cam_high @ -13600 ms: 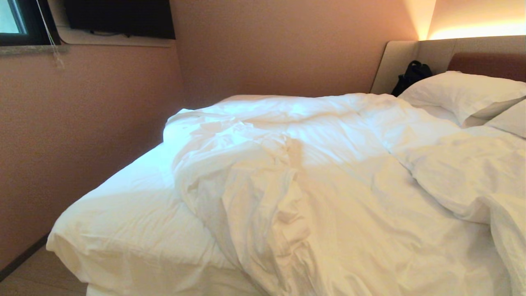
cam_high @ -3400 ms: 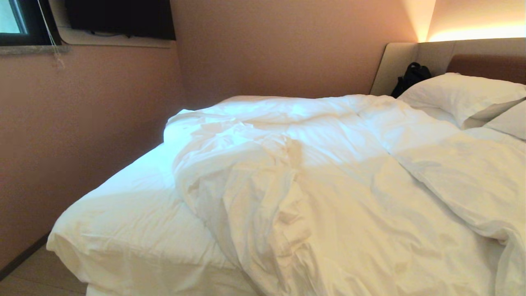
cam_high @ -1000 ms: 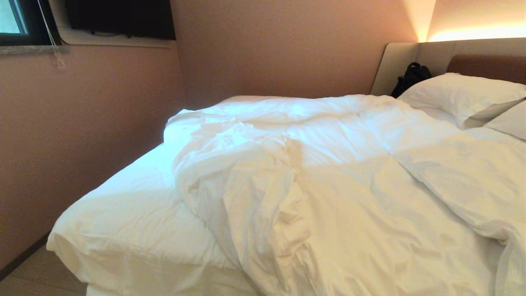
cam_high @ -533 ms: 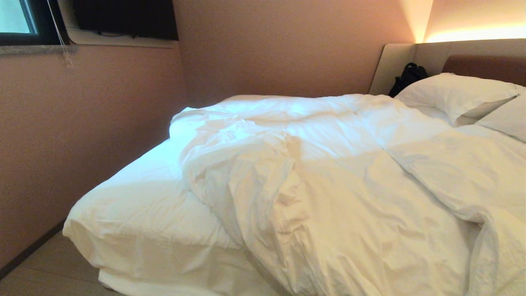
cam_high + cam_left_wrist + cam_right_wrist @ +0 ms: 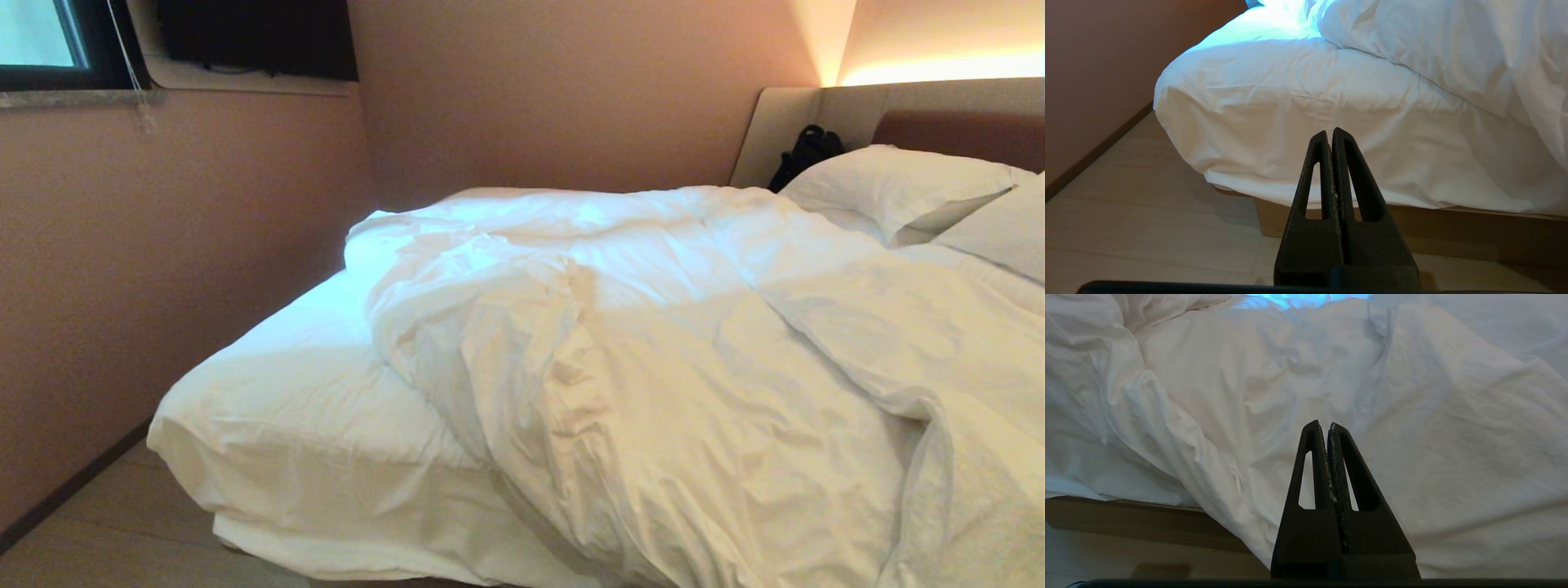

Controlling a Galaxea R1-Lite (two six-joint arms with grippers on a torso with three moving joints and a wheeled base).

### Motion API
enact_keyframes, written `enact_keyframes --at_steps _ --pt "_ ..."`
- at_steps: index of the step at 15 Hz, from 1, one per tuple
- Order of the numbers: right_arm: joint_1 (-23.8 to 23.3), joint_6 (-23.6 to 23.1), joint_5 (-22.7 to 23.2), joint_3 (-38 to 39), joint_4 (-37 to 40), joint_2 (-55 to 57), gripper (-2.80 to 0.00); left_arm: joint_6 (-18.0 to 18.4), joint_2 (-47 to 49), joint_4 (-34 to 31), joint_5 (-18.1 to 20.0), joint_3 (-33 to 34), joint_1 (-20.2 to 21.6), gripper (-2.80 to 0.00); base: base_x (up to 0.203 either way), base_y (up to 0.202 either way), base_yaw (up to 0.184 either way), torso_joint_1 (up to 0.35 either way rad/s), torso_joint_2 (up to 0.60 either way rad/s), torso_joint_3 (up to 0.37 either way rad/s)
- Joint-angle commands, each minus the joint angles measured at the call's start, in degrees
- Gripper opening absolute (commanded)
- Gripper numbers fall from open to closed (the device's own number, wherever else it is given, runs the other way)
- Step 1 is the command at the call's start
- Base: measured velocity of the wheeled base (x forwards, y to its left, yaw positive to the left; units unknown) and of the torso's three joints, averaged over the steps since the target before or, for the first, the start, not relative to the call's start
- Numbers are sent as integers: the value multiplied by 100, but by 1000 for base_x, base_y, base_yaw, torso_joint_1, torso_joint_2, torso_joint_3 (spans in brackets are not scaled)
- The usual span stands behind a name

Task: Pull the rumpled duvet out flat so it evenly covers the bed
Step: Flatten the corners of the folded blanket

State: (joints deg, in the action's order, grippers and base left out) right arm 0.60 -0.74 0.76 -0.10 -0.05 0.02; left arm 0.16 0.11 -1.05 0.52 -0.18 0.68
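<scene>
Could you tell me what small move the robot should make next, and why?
Probably open the right gripper and reach for the bunched edge of the puffy white duvet. The duvet is heaped toward the pillow side, leaving the bed's sheeted foot corner bare. Both grippers are shut, empty and short of the bed; the left gripper faces that bare corner.

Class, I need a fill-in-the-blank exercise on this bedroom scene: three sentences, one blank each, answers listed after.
1. The duvet lies bunched, leaving the bed's foot-end corner covered only by the ____.
2. The left gripper's fingers are ____.
3. A black bag leans against the ____.

Missing words: sheet; shut; headboard
</scene>
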Motion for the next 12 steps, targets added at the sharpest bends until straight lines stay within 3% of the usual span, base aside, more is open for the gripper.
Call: enact_keyframes --at_steps 1,7,12 --pt "2 -5 3 1 -4 -2 -280 1 -2 -1 0 1 2 -280 0 0 0 0 0 0" --pt "2 -5 3 1 -4 -2 -280 1 -2 1 0 1 2 -280 -167 0 2 3 3 3" --pt "2 -31 11 1 -21 6 -280 1 -2 6 0 1 2 -280 -16 0 0 -1 1 0"
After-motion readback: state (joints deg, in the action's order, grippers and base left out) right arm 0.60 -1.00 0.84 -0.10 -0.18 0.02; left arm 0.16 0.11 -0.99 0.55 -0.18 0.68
